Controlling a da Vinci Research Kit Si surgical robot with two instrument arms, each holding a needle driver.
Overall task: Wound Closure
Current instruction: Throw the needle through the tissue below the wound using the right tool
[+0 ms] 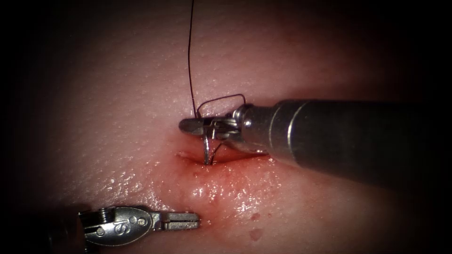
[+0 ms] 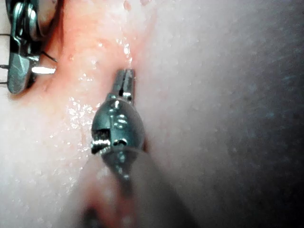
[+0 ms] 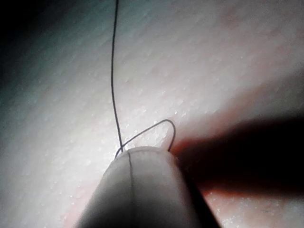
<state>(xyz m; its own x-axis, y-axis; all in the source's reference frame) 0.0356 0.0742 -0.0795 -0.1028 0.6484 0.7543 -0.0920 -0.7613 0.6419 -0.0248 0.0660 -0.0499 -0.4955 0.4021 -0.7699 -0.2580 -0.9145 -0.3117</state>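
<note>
The closure looks barely begun: the cut (image 1: 221,157) in the tissue (image 1: 117,117) lies open, with no stitch visible across it. The right gripper (image 1: 190,125) is clamped on the needle (image 1: 207,149) near its upper part, and the needle's lower curve dips into the cut. The thread (image 1: 190,56) runs up from the gripper, looping once beside it. The left gripper (image 1: 181,221) hovers below the cut, closed and holding nothing. Red fluid (image 1: 226,181) glistens around the wound.

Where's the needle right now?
In the endoscope view the needle is held by the right tool, its lower end dipping into the cut at mid-frame, with the thread running upward.
</note>
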